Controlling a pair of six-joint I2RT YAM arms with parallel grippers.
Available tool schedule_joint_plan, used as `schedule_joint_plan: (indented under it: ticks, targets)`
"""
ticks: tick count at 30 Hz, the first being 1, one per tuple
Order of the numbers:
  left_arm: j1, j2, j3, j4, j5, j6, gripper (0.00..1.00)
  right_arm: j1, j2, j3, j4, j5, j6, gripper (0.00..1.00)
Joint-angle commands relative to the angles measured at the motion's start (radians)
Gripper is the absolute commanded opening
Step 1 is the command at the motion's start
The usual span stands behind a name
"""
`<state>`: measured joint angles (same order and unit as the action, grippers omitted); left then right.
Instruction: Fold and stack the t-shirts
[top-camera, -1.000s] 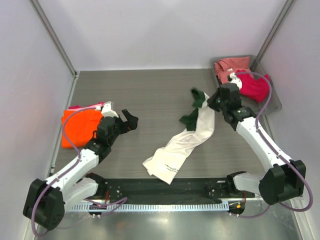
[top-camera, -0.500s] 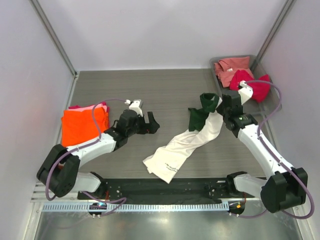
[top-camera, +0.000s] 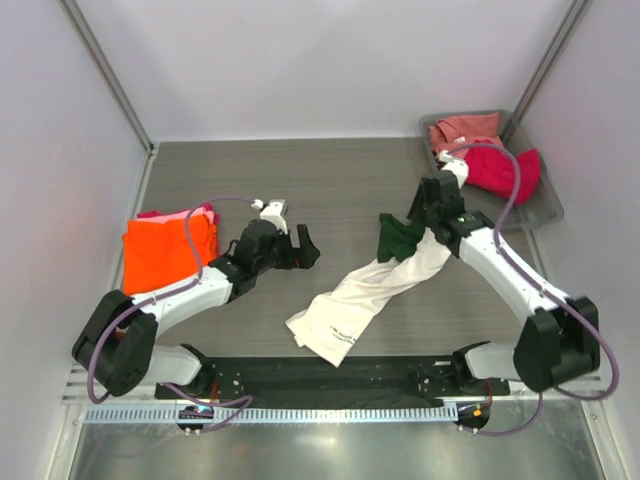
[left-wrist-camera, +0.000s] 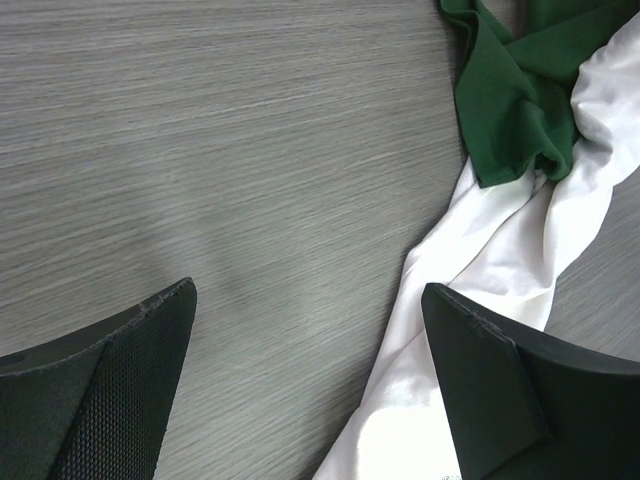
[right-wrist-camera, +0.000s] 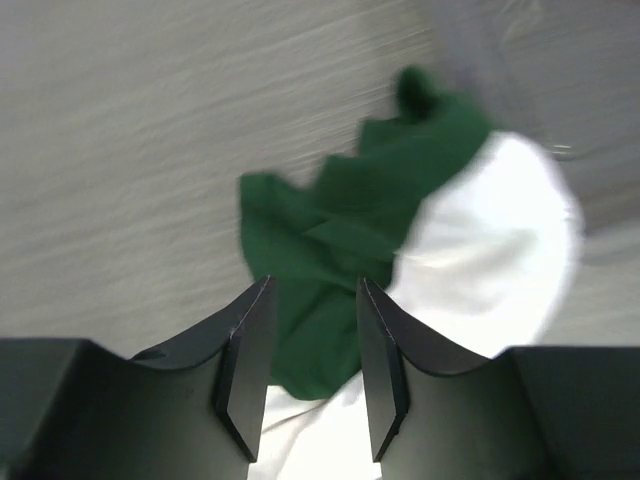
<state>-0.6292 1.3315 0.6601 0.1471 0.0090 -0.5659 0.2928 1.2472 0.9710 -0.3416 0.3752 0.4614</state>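
Grey bench (top-camera: 330, 185) bears the cream t-shirt (top-camera: 365, 295) near its centre, green sleeve (right-wrist-camera: 340, 230) just beyond the parted, empty right gripper (right-wrist-camera: 315, 290), left gripper (left-wrist-camera: 308, 290) agape alongside.

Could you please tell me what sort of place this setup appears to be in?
Probably a lab test cell, not a home: bare white panels enclose a grey tabletop, and a grey bin holds t-shirts.

We see a grey wood-grain table (top-camera: 300, 180). A cream t-shirt (top-camera: 370, 290) sprawls mid-table, an orange t-shirt (top-camera: 160, 250) lies left atop a pink one (top-camera: 190, 211), and a grey tray (top-camera: 545, 205) sits far right.
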Motion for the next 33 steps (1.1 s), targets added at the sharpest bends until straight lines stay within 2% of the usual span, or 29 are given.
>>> schedule_joint_plan:
  ticks: [1, 5, 12, 19, 22, 23, 26, 28, 33]
  targets:
    - [-0.004, -0.029, 0.03, -0.012, -0.04, 0.018, 0.95, 0.048, 0.104, 0.098, -0.004, -0.163, -0.096, 0.44]
    - [-0.004, -0.026, 0.033, -0.018, -0.044, 0.017, 0.95, 0.092, 0.317, 0.214, -0.049, -0.176, -0.116, 0.48]
    - [-0.004, -0.026, 0.039, -0.037, -0.06, 0.017, 0.95, 0.118, 0.602, 0.42, -0.114, -0.056, -0.121, 0.53]
    - [-0.004, -0.026, 0.042, -0.044, -0.058, 0.015, 0.96, 0.134, 0.761, 0.508, -0.157, 0.054, -0.127, 0.54]
    - [-0.004, -0.023, 0.045, -0.046, -0.055, 0.014, 0.96, 0.137, 0.781, 0.52, -0.162, 0.08, -0.133, 0.44]
    - [-0.004, -0.022, 0.047, -0.046, -0.052, 0.014, 0.96, 0.138, 0.788, 0.523, -0.163, 0.079, -0.138, 0.31]
    - [-0.004, -0.015, 0.047, -0.046, -0.043, 0.015, 0.96, 0.146, 0.773, 0.557, -0.174, 0.056, -0.141, 0.01]
    - [-0.006, -0.008, 0.05, -0.043, -0.035, 0.02, 0.96, 0.152, 0.729, 0.572, -0.172, 0.022, -0.136, 0.01]
    - [-0.055, 0.027, 0.068, -0.035, -0.012, 0.06, 0.96, 0.143, 0.502, 0.656, -0.155, -0.045, -0.083, 0.01]
